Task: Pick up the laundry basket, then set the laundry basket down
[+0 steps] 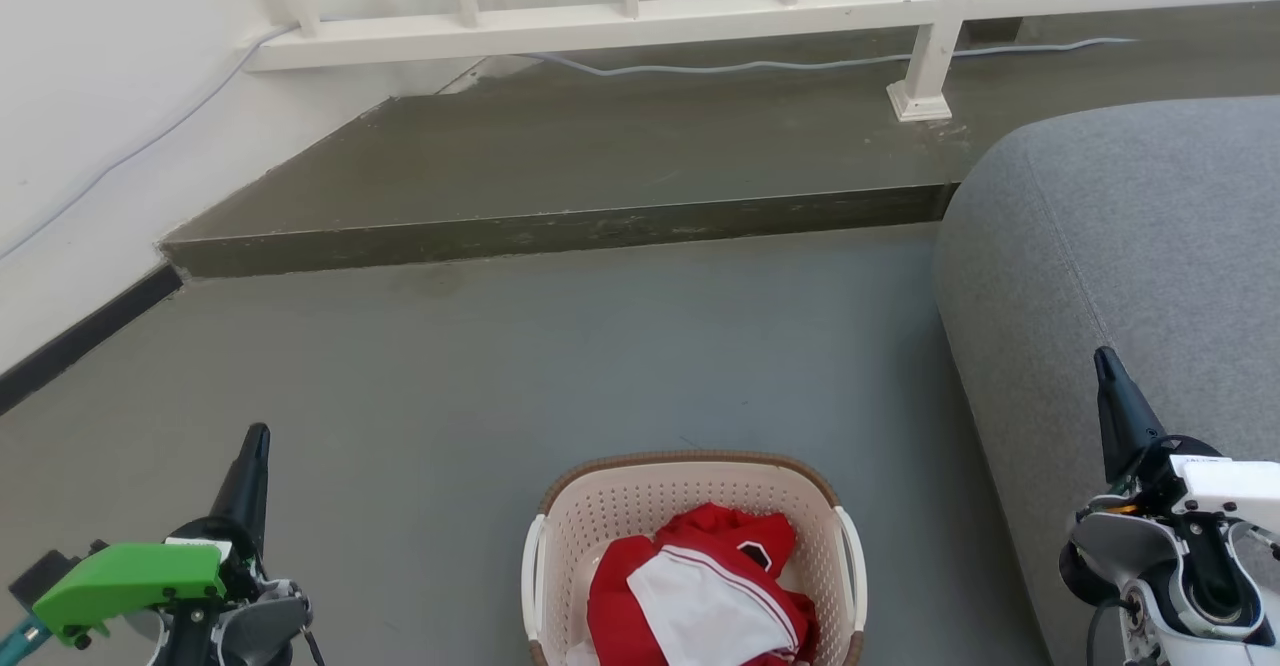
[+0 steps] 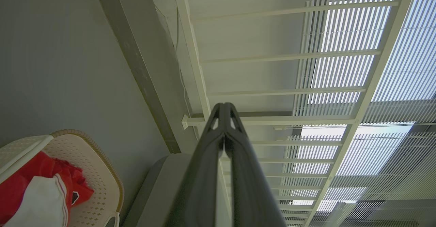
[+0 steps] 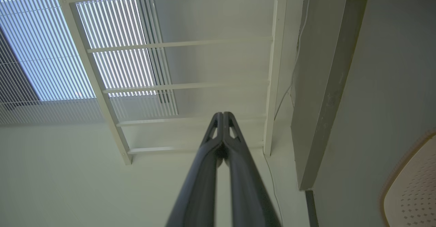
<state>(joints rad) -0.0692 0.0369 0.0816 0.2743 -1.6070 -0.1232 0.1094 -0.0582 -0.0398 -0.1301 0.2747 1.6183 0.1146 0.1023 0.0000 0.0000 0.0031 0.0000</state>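
Laundry basket (image 1: 640, 511) sits on the grey floor (image 1: 600, 346) at the bottom centre of the head view, its near end cut off by the frame edge, and it lies between the two arms with neither touching it. Its brown woven-look rim curves round the far end, a white handle (image 1: 533, 571) runs along its left side and another (image 1: 853, 566) along its right, and a red and white garment (image 1: 700, 586) is bunched inside. The left jaws are together: in the left wrist view the two dark fingers (image 2: 204, 172) meet at their tips with nothing between them. They stand at the lower left of the head view, well apart from the basket's left handle, behind a green wrist part (image 1: 130, 576). In the left wrist view the basket (image 2: 98, 172) lies off to the lower left of the fingers, not ahead of them. The right jaws are together too, their fingers (image 3: 201, 179) pressed tip to tip and empty. They stand at the lower right of the head view against the grey sofa (image 1: 1130, 246), well apart from the right handle. A corner of the basket (image 3: 412, 193) shows at the right edge of the right wrist view. Both pairs of jaws point past the basket toward the raised step (image 1: 600, 146) and the white railing (image 1: 640, 21).
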